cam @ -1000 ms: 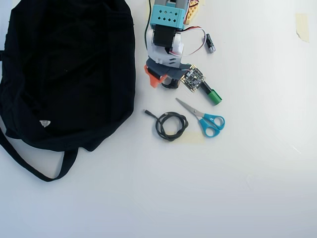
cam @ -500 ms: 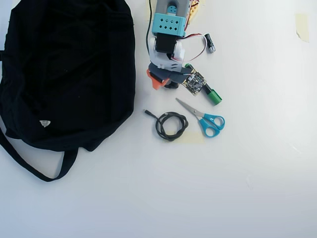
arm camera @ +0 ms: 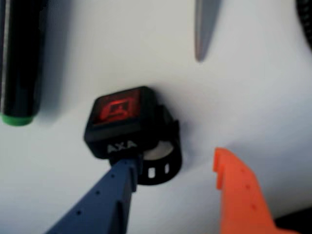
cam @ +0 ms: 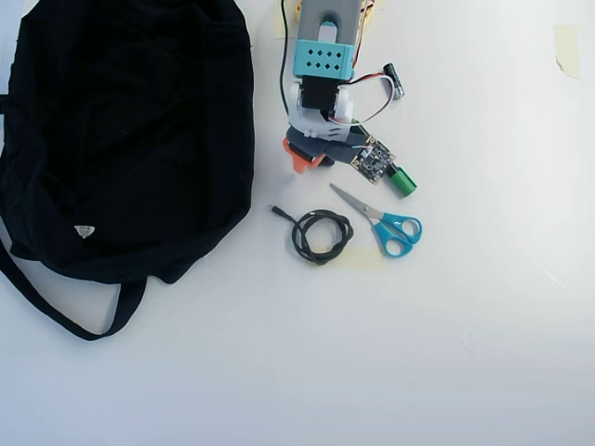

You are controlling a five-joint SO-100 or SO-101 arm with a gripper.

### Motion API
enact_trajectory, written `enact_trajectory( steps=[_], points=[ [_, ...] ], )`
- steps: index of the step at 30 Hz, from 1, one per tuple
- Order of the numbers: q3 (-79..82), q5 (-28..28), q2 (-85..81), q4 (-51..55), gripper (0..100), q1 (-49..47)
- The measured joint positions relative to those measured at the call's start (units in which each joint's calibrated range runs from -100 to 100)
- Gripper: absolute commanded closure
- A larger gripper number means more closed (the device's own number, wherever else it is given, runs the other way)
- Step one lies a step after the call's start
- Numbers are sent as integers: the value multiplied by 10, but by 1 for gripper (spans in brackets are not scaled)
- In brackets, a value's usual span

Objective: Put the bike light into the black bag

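a: where's the bike light (arm camera: 119,122)?

b: in the wrist view it lies on the white surface (arm camera: 253,97), red face up, its rubber ring (arm camera: 163,168) toward the camera. the end effector (arm camera: 175,170) is spread open around it: the blue finger (arm camera: 105,200) touches the light's near edge, while the orange finger (arm camera: 241,195) stands apart to the right.

a: and the black bag (cam: 130,130)?

b: in the overhead view it lies slumped at the left, its strap (cam: 56,311) looping below. the arm (cam: 325,84) hides the light there.

a: anything else nearby?

b: a green-tipped marker (arm camera: 19,58) to the left in the wrist view, and a scissor blade (arm camera: 204,27) above. overhead, a coiled cable (cam: 321,232) and blue-handled scissors (cam: 386,223) lie just below the arm.
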Motion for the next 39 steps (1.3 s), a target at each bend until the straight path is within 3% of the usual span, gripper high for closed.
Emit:
enact_trajectory(
  steps=[7,12,22,31,39],
  points=[
    [0,0,33,-13,83,-1],
    [0,0,35,-13,99,-1],
    [-10,-2,36,-8,98,-1],
    [-167,-40,36,197,98,0],
    [-320,-82,36,264,98,0]
  ],
)
